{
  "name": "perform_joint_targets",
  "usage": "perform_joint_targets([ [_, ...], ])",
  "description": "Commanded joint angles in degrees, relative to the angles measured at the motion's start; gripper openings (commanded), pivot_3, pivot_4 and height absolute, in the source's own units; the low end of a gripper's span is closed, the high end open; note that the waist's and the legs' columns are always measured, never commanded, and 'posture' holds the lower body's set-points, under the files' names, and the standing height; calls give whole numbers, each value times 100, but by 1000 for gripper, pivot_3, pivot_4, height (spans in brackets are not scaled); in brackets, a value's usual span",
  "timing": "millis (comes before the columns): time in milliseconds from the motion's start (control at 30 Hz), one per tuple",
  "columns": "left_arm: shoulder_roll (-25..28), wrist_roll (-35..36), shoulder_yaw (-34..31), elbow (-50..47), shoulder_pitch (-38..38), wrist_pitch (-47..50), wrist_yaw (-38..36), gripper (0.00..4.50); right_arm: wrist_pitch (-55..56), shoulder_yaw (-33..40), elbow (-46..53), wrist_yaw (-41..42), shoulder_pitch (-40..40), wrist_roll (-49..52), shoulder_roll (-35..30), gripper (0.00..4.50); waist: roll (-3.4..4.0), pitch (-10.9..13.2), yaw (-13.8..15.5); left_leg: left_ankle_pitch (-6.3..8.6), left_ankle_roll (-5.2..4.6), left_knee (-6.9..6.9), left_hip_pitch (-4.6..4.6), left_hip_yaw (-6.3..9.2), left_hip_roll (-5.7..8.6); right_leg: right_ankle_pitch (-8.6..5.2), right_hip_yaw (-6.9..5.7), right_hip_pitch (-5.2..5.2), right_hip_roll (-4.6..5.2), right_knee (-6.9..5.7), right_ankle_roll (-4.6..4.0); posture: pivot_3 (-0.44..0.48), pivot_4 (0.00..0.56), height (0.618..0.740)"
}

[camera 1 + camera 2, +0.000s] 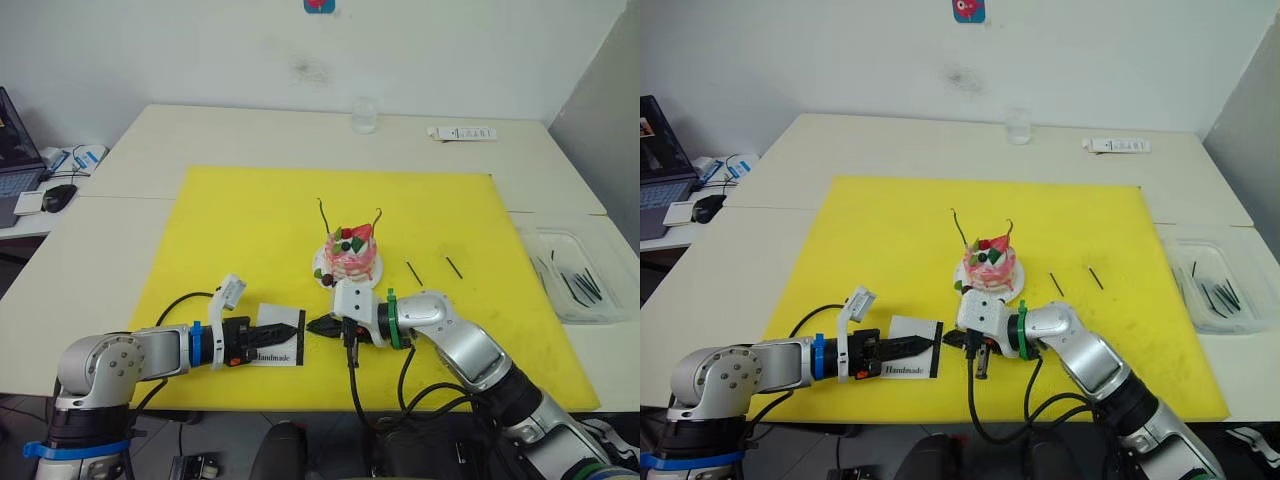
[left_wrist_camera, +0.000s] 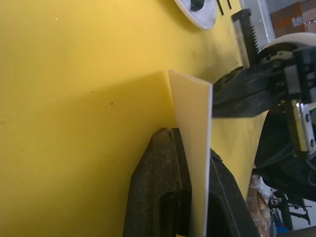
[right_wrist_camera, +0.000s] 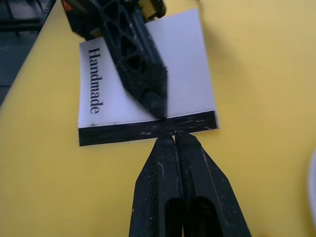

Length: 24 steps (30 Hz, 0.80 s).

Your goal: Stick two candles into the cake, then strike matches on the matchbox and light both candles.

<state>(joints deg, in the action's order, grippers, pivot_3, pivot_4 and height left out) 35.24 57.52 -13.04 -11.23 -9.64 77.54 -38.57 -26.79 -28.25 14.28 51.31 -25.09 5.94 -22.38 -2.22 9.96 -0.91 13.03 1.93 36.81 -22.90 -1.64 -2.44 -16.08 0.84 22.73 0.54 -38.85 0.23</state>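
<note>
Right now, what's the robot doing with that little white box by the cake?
The left gripper pinches the white matchbox and holds it on the yellow mat. The right gripper has its fingers shut, tips right at the box's black strip, as if to strike a match; I can't make one out. Two candles already stand in the pink cake, unlit. Two spare matches lie beside it.

Both arms reach inward, low and nearly level. The left hand (image 1: 285,334) has its fingers clamped on the matchbox (image 3: 148,94). The right hand (image 3: 169,136), fingers pressed together, meets it tip to tip at the box's black strip.
</note>
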Motion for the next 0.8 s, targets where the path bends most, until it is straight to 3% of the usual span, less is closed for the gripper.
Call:
perform_joint_targets([
  [33, 98, 222, -102, -308, 86, -118, -259, 39, -28, 471, 743, 105, 127, 245, -345, 0, -4, 3, 1, 0, 0, 0, -2, -1, 0, 0, 0, 2, 1, 1, 0, 0, 150, 740],
  [200, 401, 217, -143, -940, 185, -597, -646, 39, -581, 1460, 1777, -56, 692, 753, -918, 0, -7, 7, 3, 0, 0, -11, -32, -2, -4, -1, 0, 45, -3, -5, -1, 0, 150, 740],
  [233, 497, 177, -109, -1081, 225, -712, -748, 13, -699, 1662, 1947, -114, 847, 839, -1016, 188, -7, 7, 2, 0, 1, -11, -41, -1, -6, -1, -1, 52, -4, -4, -1, 0, 150, 740],
  [300, 534, 199, -153, -1231, 226, -869, -735, 0, -914, 2115, 2251, -351, 1143, 996, -1106, 644, -6, 7, 4, 0, 1, -12, -44, -3, -7, -1, 0, 54, -5, -3, -1, 0, 150, 740],
  [500, 510, 284, -236, -1519, 140, -1174, -551, 0, -916, 2680, 2420, -1253, 1687, 736, -984, 2773, -7, 9, -14, 0, 1, -14, -43, -5, -10, -4, 1, 57, -9, -2, -5, 0, 150, 740],
  [667, 560, 246, -216, -1647, 149, -1387, -422, 0, -1030, 2524, 1984, -2674, 1878, 202, -41, 2773, -7, 9, -46, -1, 1, -10, -43, -6, -13, -4, 7, 57, -16, -6, -5, 0, 150, 740],
  [800, 625, 122, -96, -1736, 285, -1552, -444, 0, -555, 2352, 1528, -3182, 1875, -185, 357, 2773, -6, 9, -62, -1, 1, -12, -44, -11, -14, -4, 12, 61, -19, -7, -5, 0, 150, 740],
])
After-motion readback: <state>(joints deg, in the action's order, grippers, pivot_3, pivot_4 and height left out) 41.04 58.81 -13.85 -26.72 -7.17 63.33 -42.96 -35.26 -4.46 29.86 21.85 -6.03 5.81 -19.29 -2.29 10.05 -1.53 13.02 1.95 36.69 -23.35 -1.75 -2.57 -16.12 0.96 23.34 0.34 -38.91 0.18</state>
